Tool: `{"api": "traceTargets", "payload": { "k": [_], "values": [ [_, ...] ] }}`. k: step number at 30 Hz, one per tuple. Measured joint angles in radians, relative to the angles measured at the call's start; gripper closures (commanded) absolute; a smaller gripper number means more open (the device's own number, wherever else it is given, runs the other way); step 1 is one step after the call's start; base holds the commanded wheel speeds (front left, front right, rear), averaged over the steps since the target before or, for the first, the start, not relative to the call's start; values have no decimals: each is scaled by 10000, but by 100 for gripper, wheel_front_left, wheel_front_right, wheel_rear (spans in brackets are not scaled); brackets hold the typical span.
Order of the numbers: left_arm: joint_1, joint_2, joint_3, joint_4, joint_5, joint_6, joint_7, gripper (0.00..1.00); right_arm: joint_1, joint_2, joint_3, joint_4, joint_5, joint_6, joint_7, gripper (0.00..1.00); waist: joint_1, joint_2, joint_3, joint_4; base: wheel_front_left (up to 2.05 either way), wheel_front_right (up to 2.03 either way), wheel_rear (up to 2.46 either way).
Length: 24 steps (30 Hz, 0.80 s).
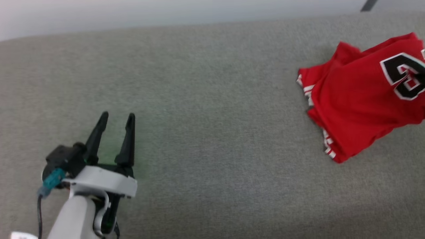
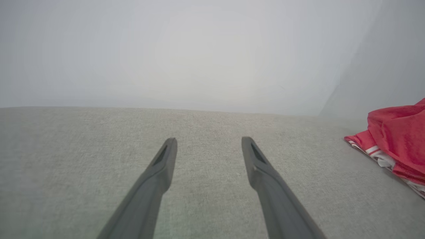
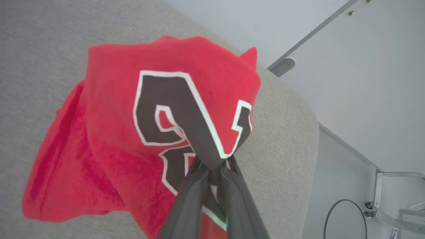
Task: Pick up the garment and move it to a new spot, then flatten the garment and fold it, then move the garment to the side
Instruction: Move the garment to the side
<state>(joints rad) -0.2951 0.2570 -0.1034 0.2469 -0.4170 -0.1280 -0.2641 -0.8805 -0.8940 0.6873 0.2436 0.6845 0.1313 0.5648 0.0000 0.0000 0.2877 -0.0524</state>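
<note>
right pincer clamps the garment in its wrist view; left pincer gapes above grey cushion

Head looks down, wrists look closer; all share the garment.

Lighting's soft and even, no hard shadows, just a faint soft one hugging the garment at 3 o'clock in the head view. Weak green glow on the grey fabric by the left gripper at 8 o'clock. Left wrist view is hazy and washed out, wall blown pale at 12. Right wrist view's a bit smeary, the right gripper out of focus at 6.
</note>
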Motion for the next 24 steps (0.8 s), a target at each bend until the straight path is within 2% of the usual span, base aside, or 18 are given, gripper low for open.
{"api": "traceTargets", "payload": {
  "k": [10,24],
  "values": [
    [-1065,562,-554,138,-67,0,0,0,-1007,-485,959,1703,-267,0,-1689,100,0,0,1027,-843,0,0,0],
    [-2167,1285,-1281,107,-127,0,-6,0,-2595,-472,1973,4711,-1607,0,-4146,100,0,0,2464,-1806,0,0,0]
  ]
}}
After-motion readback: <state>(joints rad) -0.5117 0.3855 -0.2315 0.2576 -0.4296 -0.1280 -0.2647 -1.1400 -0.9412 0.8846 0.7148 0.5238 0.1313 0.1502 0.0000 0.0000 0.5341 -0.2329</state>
